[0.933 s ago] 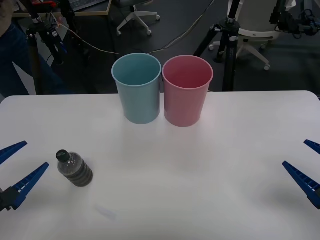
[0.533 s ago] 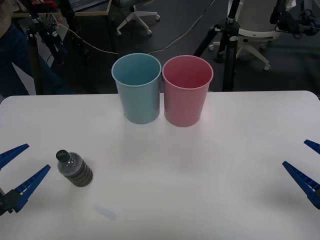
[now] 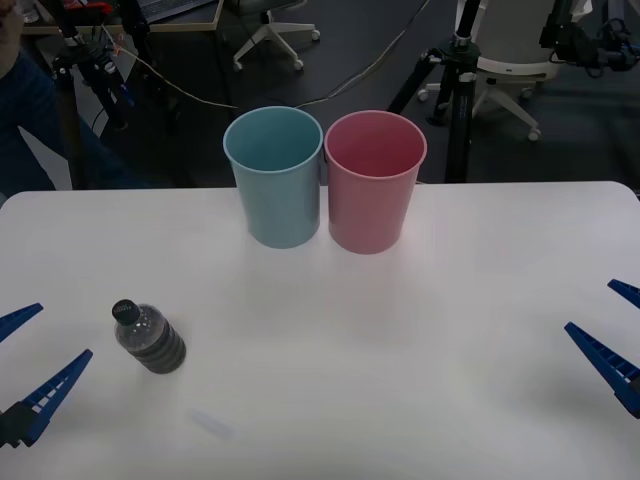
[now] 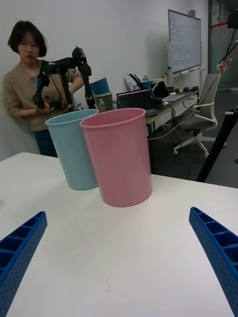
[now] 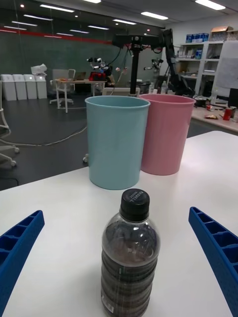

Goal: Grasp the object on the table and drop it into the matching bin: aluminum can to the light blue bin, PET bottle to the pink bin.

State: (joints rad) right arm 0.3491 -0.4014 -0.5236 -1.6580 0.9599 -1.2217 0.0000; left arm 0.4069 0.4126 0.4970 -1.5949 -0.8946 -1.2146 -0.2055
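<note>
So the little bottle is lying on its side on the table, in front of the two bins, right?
Not quite: the bottle stands upright, black cap on top, as the left wrist view shows. It is on the table, in front of the light blue bin and pink bin.

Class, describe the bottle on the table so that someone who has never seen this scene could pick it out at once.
Start at the white table, where two tall bins stand side by side at the far edge. Nearer, on the left, just ahead of the open left tool, stands the bottle. It is small, clear, black-capped, holds dark liquid, and is shorter than either bin.
</note>
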